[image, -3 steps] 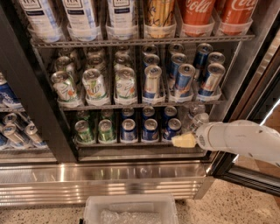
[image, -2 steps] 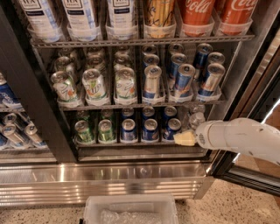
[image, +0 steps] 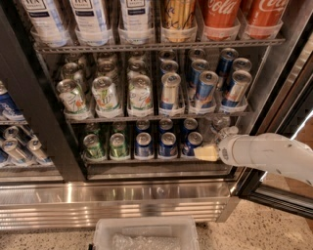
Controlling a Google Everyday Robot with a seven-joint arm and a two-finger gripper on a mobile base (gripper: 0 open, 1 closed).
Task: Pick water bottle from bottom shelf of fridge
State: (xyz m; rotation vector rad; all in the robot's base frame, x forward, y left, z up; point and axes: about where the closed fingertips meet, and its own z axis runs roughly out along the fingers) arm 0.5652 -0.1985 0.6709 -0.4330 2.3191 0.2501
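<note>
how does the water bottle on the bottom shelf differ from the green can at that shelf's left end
The water bottle is clear plastic; the green can is opaque green with a silver top. The water bottle stands at the shelf's right end, beside the gripper; the green can stands at the left end, away from it. Both stand upright on the bottom shelf.

White Coca-Cola script runs across the two red bottles (image: 221, 12) on the top rack (image: 156, 47). The white bottles (image: 44, 19) at top left carry dark letters, seemingly "TEA". I can't read the cans (image: 105, 93). The gripper (image: 203, 153) sits at the right end of the bottom shelf (image: 146, 172).
</note>
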